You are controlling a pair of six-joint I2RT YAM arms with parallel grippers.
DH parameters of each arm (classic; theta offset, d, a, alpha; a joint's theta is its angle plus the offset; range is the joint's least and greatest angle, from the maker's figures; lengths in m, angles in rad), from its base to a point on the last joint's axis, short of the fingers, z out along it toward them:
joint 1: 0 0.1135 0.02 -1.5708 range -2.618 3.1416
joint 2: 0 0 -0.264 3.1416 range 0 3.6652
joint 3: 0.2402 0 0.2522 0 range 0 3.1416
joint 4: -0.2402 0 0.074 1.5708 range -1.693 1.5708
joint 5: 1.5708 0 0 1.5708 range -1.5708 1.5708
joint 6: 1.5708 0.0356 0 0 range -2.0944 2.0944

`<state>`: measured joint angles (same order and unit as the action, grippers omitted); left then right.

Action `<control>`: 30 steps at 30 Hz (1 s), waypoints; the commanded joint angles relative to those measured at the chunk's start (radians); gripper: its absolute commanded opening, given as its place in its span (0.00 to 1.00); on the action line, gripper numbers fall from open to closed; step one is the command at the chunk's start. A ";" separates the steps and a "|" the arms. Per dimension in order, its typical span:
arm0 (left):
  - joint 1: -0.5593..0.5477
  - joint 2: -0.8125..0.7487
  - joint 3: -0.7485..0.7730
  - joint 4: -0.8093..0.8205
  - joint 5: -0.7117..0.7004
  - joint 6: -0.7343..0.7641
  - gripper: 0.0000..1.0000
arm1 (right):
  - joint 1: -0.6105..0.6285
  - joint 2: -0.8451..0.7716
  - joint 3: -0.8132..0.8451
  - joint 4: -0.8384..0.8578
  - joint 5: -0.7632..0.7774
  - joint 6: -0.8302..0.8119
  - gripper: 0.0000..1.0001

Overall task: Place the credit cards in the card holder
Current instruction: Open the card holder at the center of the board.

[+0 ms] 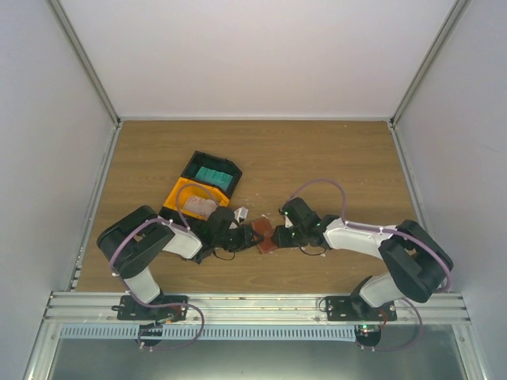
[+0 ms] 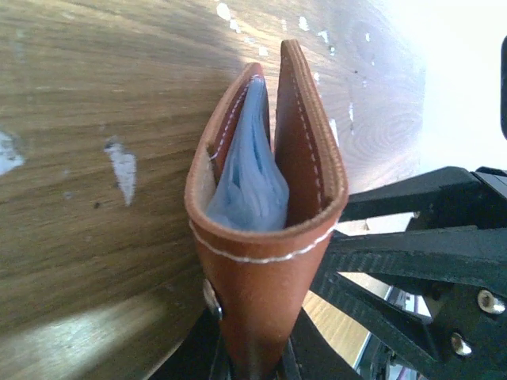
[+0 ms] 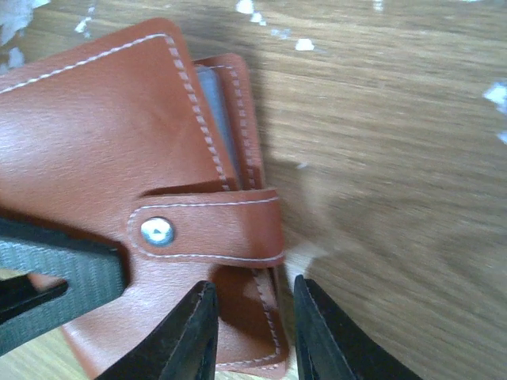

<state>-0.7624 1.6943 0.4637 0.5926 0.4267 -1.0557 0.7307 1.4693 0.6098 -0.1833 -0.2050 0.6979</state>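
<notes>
— while your jaws are on it, where is the card holder [image 1: 264,235]?
— near the middle of the table [image 1: 333,158], between my two grippers. my left gripper [image 2: 253,360] is clamped on its folded end; the leaves gape a little, with pale blue plastic [image 2: 249,186] between them.
— and your right gripper [image 3: 252,332]?
— its jaws sit slightly apart astride the strap-side edge. i cannot tell whether they pinch it.
— the credit cards?
— a teal stack [image 1: 215,176] lies in the black bin [image 1: 207,155] and pale ones [image 1: 200,207] in the yellow bin [image 1: 176,195].
</notes>
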 commanded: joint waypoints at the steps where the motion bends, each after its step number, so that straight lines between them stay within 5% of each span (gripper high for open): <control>1: -0.011 -0.038 -0.018 0.030 0.008 0.047 0.07 | 0.011 -0.027 0.018 -0.139 0.119 0.008 0.32; 8: -0.011 -0.110 0.013 -0.050 0.008 0.102 0.00 | 0.012 -0.103 0.078 -0.133 0.093 0.006 0.54; 17: -0.011 -0.171 0.041 -0.069 0.046 0.181 0.00 | 0.011 -0.057 0.113 -0.054 -0.003 0.013 0.62; 22: -0.011 -0.203 0.040 -0.073 0.037 0.199 0.00 | 0.012 -0.058 0.076 -0.121 0.070 0.029 0.59; 30: -0.011 -0.249 0.047 -0.122 0.003 0.215 0.00 | 0.013 -0.138 0.023 -0.333 0.410 0.177 0.43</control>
<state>-0.7715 1.5112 0.4862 0.4164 0.4362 -0.8791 0.7582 1.3670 0.6712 -0.3260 -0.0505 0.7795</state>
